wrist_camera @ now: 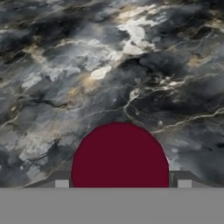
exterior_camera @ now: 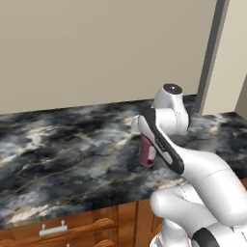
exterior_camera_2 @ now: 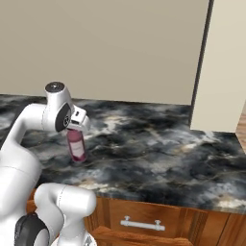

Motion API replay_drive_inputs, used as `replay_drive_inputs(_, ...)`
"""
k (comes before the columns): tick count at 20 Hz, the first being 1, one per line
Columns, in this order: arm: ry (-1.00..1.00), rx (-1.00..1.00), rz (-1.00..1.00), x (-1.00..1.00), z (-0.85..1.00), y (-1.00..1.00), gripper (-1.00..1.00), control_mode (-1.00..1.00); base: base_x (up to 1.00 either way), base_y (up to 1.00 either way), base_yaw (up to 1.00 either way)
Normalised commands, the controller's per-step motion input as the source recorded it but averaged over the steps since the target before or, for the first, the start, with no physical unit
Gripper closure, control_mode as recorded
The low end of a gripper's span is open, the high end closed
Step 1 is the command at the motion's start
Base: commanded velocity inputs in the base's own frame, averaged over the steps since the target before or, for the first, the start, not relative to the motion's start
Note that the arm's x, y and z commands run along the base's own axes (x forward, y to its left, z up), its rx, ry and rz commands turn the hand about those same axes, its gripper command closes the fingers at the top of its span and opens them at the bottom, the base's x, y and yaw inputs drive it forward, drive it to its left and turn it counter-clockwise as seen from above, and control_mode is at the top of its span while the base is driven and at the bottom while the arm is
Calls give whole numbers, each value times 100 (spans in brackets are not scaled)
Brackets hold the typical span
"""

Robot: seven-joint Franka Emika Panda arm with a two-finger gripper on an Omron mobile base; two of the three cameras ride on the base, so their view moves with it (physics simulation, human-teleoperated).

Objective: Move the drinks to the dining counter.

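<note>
A maroon-pink bottle [exterior_camera_2: 77,146] with a white label, one of the drinks, stands upright on the black-and-grey marbled dining counter [exterior_camera_2: 158,153]. In the left base view the bottle [exterior_camera: 146,153] shows partly behind my forearm, near the front edge of the dining counter [exterior_camera: 58,154]. My gripper [exterior_camera_2: 77,129] points straight down over the bottle's top. Seen from the hand, the dark red cap [wrist_camera: 120,157] fills the space between my two fingertips [wrist_camera: 62,183], and my gripper [wrist_camera: 120,183] is shut on it. The bottle's base looks level with the stone.
A beige wall runs behind the counter, and a tall beige panel [exterior_camera_2: 218,72] with a dark edge stands at its right end. Brown wooden drawers with silver bar handles [exterior_camera_2: 141,223] sit below the counter front. Bare marbled stone [wrist_camera: 109,65] stretches around the bottle.
</note>
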Motion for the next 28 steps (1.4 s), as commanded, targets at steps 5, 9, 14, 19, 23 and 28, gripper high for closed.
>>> replay_drive_inputs(5,0,0,0,11,-21,0,100,-100,0,0,0)
replay_drive_inputs(9,0,0,0,11,-21,0,100,-100,0,0,0)
replay_drive_inputs(14,0,0,0,9,-20,0,100,-100,0,0,0)
replay_drive_inputs(19,0,0,0,8,-23,0,100,-100,0,0,0)
replay_drive_inputs(23,0,0,0,5,-22,0,100,-100,0,0,0)
replay_drive_inputs(28,0,0,0,1,-20,1,100,-100,0,0,0)
